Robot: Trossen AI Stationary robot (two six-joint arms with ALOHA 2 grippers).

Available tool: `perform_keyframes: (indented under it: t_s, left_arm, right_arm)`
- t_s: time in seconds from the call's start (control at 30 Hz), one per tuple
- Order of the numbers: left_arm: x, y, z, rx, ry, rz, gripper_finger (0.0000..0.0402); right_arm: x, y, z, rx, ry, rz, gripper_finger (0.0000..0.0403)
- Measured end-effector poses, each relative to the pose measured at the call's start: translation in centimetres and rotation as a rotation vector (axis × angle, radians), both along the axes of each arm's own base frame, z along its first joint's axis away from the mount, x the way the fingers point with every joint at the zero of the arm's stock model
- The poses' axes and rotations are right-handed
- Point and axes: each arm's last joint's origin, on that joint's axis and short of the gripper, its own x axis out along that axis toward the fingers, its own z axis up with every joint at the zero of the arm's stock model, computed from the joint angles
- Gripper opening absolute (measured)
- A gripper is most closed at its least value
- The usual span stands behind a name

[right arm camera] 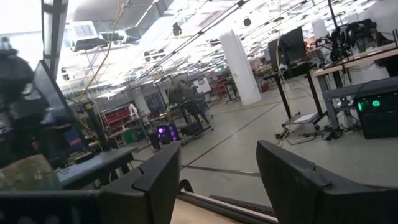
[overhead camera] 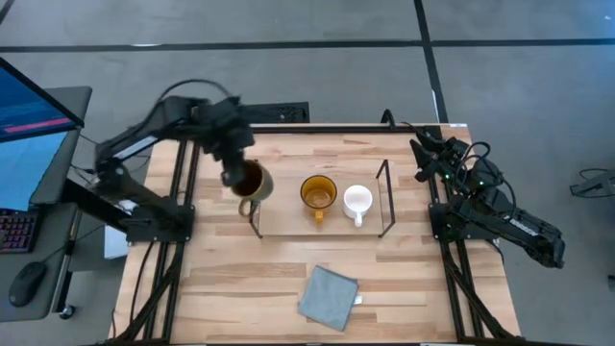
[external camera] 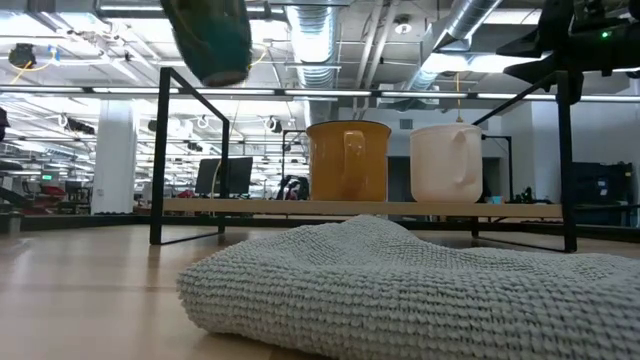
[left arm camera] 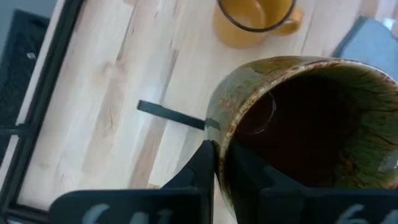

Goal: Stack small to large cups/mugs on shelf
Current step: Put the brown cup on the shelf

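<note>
Here, amber mug (overhead camera: 318, 193), white mug (overhead camera: 357, 201) on shelf (overhead camera: 288, 223)

Small mug (overhead camera: 357, 201): plain white.
Second mug (overhead camera: 318, 193): amber, opaque.
Third mug (overhead camera: 252, 181): mottled olive-brown outside, dark brown inside.
Shelf (overhead camera: 288, 219): light wood board, thin black wire frames.
Cloth (overhead camera: 328, 297): grey, knitted texture.
Table (overhead camera: 231, 279): pale wood, striped planks.
Left claw (left arm camera: 214, 163): black.

High view looked straight down on the whole table (overhead camera: 288, 288). Low view sat at tabletop height just behind the grey cloth (external camera: 400, 290), facing level toward the shelf (external camera: 360, 208); both shared shelf and cloth. Left wrist view looked down, close on the brownish-tan mug (left arm camera: 311, 137). Right wrist view faced out into the room.
</note>
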Motion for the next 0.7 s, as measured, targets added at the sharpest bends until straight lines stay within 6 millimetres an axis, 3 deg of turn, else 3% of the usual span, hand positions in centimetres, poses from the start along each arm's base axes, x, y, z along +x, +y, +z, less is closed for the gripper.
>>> perform_keyframes:
  t_s: [0.33, 0.7]
  left_arm:
    - [5.2, 4.7, -1.6, -0.095, 0.051, 0.011, 0.001]
    - [7.5, 5.9, -4.2, -0.159, 0.132, 0.066, 0.001]
  right_arm:
    - [0.0, 0.0, -0.1, 0.003, 0.007, 0.002, 0.0233]
    - [0.0, 0.0, -0.1, -0.012, 0.02, -0.001, 0.0233]
